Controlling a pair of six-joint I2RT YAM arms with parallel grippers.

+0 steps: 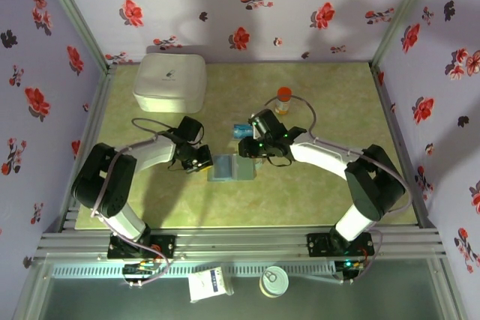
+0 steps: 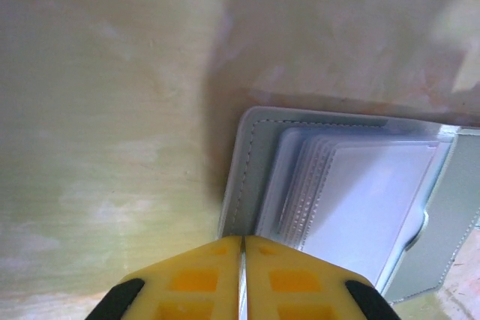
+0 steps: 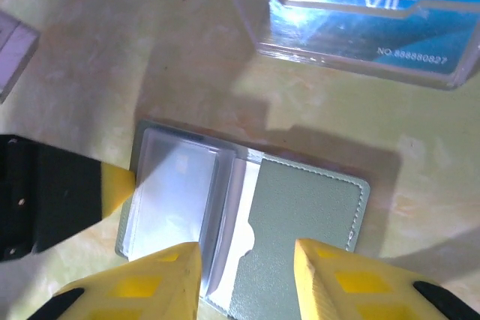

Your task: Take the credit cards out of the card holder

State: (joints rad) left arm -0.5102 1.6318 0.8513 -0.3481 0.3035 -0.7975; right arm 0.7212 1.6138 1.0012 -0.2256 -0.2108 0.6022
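While the right gripper (image 3: 247,264) hangs with its yellow fingers (image 3: 176,279) parted over the far edge of the flat grey-blue bifold card holder (image 3: 307,215), the left gripper (image 2: 241,260) is pressed shut. Its tip touches the holder's left edge; whether it pinches that edge cannot be told. The holder lies open on the pale green table (image 1: 322,192), with clear sleeves (image 3: 176,185) fanned over its left panel, their contents hard to make out. Just beyond it a blue plastic card (image 3: 360,13) printed VIP lies inside a clear transparent plastic case (image 3: 251,20), cut off by the frame. Farther off stand a small orange-capped bottle (image 1: 283,99) and a large white box (image 1: 170,80).
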